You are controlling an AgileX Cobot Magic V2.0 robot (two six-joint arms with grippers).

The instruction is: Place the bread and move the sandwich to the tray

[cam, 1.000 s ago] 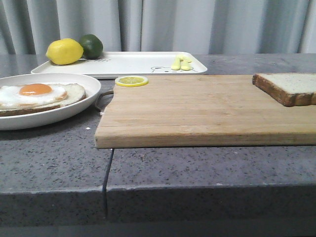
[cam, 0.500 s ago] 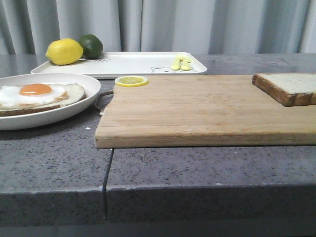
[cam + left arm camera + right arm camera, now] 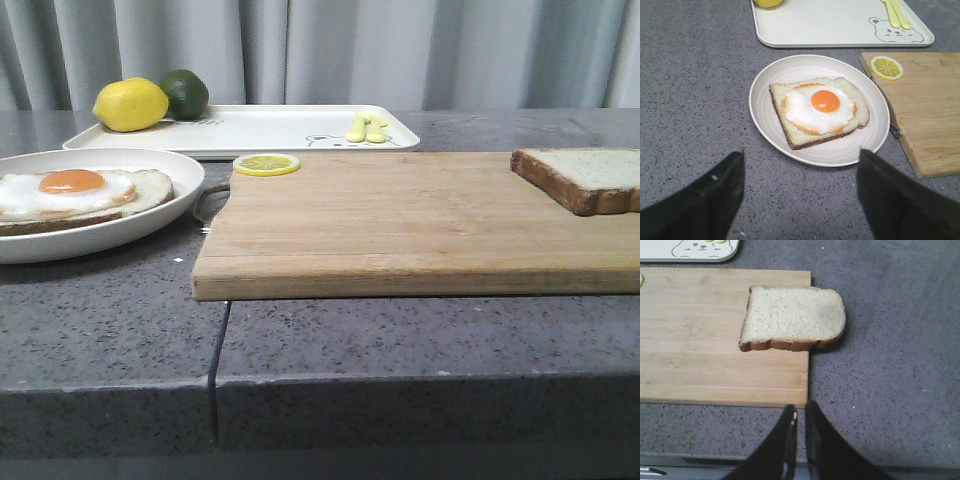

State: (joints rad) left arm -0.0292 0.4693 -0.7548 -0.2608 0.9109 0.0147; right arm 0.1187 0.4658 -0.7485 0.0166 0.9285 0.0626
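Note:
The bread (image 3: 590,178) lies on the right end of the wooden cutting board (image 3: 400,220), overhanging its edge; it also shows in the right wrist view (image 3: 792,317). The sandwich (image 3: 80,195) with fried egg sits on a round white plate (image 3: 150,230) at the left, also in the left wrist view (image 3: 820,110). The white tray (image 3: 270,128) stands at the back. My left gripper (image 3: 801,170) is open and empty, short of the plate (image 3: 840,152). My right gripper (image 3: 801,412) is shut and empty, near the board's corner, short of the bread. Neither gripper shows in the front view.
A lemon (image 3: 130,104) and a lime (image 3: 185,92) rest on the tray's left end, small yellow utensils (image 3: 366,128) on its right. A lemon slice (image 3: 266,164) lies on the board's back left corner. The counter's front edge (image 3: 320,385) is near.

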